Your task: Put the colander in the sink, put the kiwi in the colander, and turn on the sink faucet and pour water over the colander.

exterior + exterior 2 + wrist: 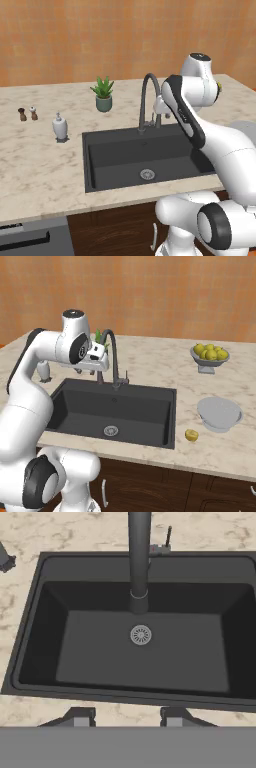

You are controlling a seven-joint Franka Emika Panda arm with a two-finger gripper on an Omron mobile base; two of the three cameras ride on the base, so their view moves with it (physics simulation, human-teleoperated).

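The colander point(219, 413), a pale perforated bowl, stands on the counter to the right of the sink point(80, 406). In front of it, near the sink's right corner, lies the small yellow-green kiwi point(191, 435). The dark gooseneck sink faucet point(113, 353) rises behind the basin, its spout arching over it. My gripper point(96, 375) hangs above the sink, in front of the faucet, pointing down. In the hand view the gripper point(125, 718) is open with nothing between its tips, looking at the sink point(90, 652), its steel drain point(140, 635) and the faucet point(139, 557).
A grey pedestal bowl of fruit point(210, 356) stands behind the colander. Left of the sink are a soap dispenser point(60, 126), two small shakers point(27, 114) and a potted plant point(103, 94). My arm's elbow point(187, 115) crosses above the sink's right side.
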